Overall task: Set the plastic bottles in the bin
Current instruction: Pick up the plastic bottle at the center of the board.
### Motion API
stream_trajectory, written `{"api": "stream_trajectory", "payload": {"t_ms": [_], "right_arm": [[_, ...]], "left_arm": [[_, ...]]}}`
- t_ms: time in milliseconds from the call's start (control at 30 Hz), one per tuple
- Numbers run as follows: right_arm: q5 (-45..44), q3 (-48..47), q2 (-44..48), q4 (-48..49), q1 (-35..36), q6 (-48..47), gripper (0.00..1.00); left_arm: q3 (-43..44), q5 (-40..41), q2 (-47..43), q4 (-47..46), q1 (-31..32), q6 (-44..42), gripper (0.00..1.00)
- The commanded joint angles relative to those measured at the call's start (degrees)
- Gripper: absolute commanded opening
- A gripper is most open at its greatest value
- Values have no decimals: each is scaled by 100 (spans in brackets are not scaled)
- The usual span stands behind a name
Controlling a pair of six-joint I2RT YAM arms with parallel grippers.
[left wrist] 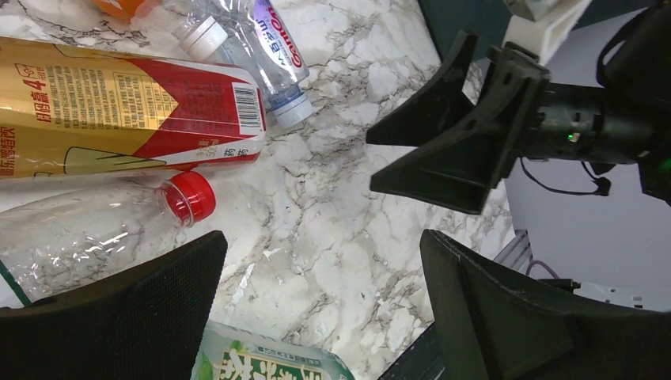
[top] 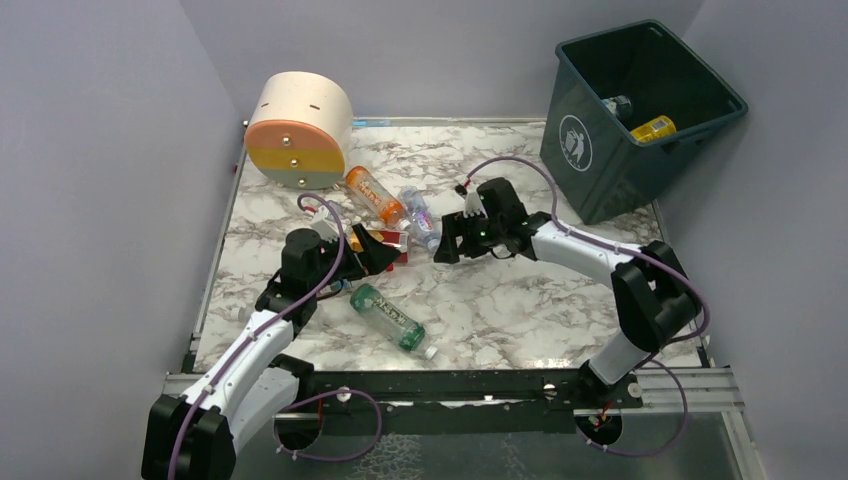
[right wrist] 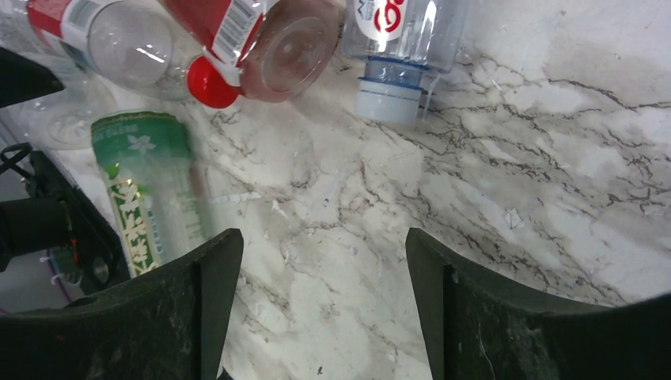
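The dark teal bin [top: 600, 150] stands at the far right with a yellow bottle [top: 652, 128] and a clear one [top: 615, 105] inside. On the marble lie an orange bottle [top: 375, 195], a clear blue-labelled bottle [top: 420, 215], a red-and-yellow labelled bottle [top: 392, 243] and a green bottle [top: 390, 318]. My left gripper [top: 378, 252] is open and empty beside the red-and-yellow bottle [left wrist: 126, 111], with a red-capped clear bottle [left wrist: 95, 229] and the green bottle [left wrist: 269, 360] by its left finger. My right gripper [top: 446, 246] is open and empty over bare marble; its view shows the green bottle [right wrist: 146, 190] and the clear bottle's white cap [right wrist: 388, 103].
A cream cylinder with an orange and yellow face [top: 300, 130] lies at the far left of the table. Grey walls close in left, back and right. The right gripper [left wrist: 467, 134] faces the left one closely. A black rail [top: 450, 385] runs along the near edge.
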State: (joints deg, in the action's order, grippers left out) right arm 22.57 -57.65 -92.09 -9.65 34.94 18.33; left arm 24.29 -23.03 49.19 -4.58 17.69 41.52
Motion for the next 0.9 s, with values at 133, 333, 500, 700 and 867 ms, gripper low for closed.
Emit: {"api": "stream_trajectory", "payload": {"t_ms": [133,333,500,700,867], "right_arm": [[-799,-726,-822,420,109,-377,74],[-1182,-1169,-1241,454,111,-569,80],[-1333,-1580,-1671,404,116,-647,85],[-1501,-2080,-2067,307,118,-770,85],[-1540,-2433,-2352,185,118,-787,85]], "left_arm": [[73,79,-216,50,-25,-102,99],[29,71,-287,39,-21,-43,99],[39,66,-345,111,-20,-40,99],[87,120,-524,316,-21,-72,99],[71,141,-562,346,-20,-74,99]]}}
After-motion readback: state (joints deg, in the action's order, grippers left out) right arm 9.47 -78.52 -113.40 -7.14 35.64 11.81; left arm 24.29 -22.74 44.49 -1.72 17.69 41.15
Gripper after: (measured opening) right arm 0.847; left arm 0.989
